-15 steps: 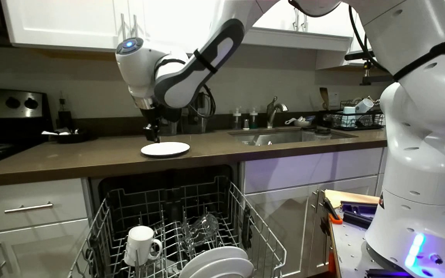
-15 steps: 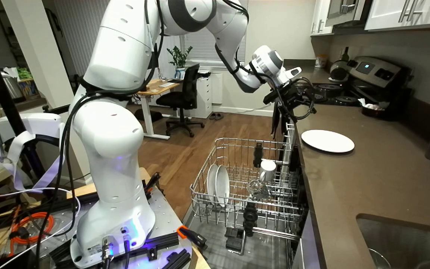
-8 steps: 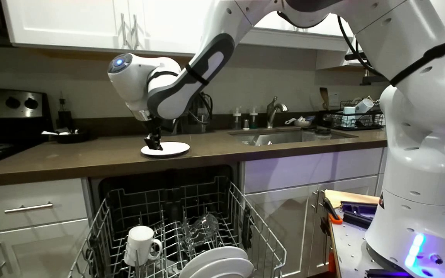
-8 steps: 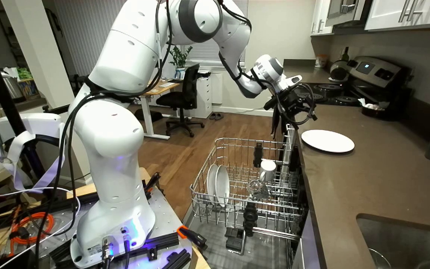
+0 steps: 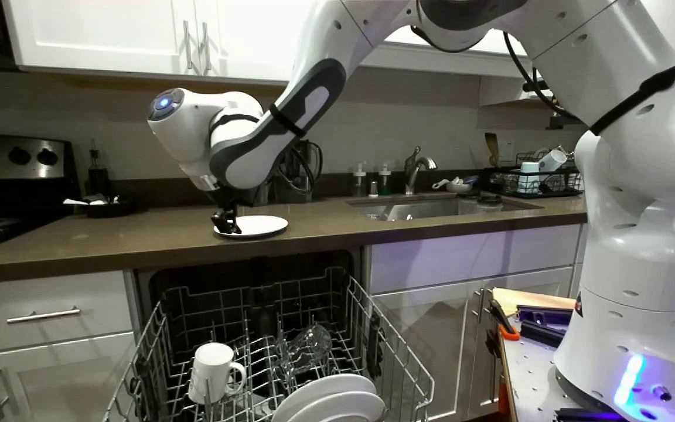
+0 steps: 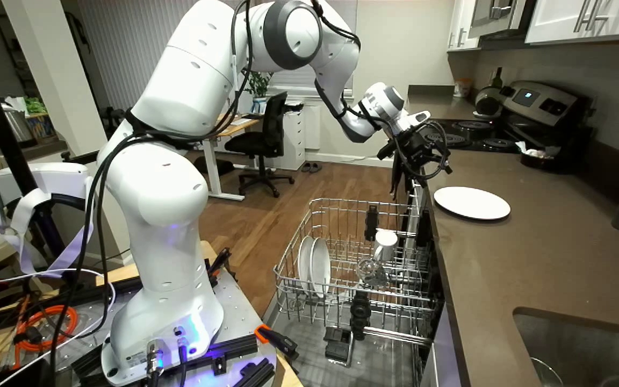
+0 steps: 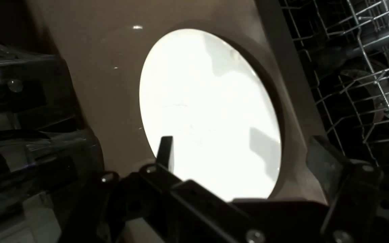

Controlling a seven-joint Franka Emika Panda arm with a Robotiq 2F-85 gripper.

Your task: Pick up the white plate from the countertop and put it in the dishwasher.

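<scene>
Plate [image 7: 208, 108] lies loose on the counter [image 6: 546, 252], gripper [image 7: 244, 157] spread near it: reach seems made; grasp, lift and dishwasher [image 5: 302, 262] remain.

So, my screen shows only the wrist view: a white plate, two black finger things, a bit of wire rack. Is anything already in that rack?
Observer: Yes, in an exterior view two white plates stand on edge in the dishwasher rack.
Visitor: Any cups?
Observer: A white mug sits in it too.
Visitor: And what on earth is holding up those black fingers?
Observer: In both exterior views, a long white arm arches over from its base.
</scene>
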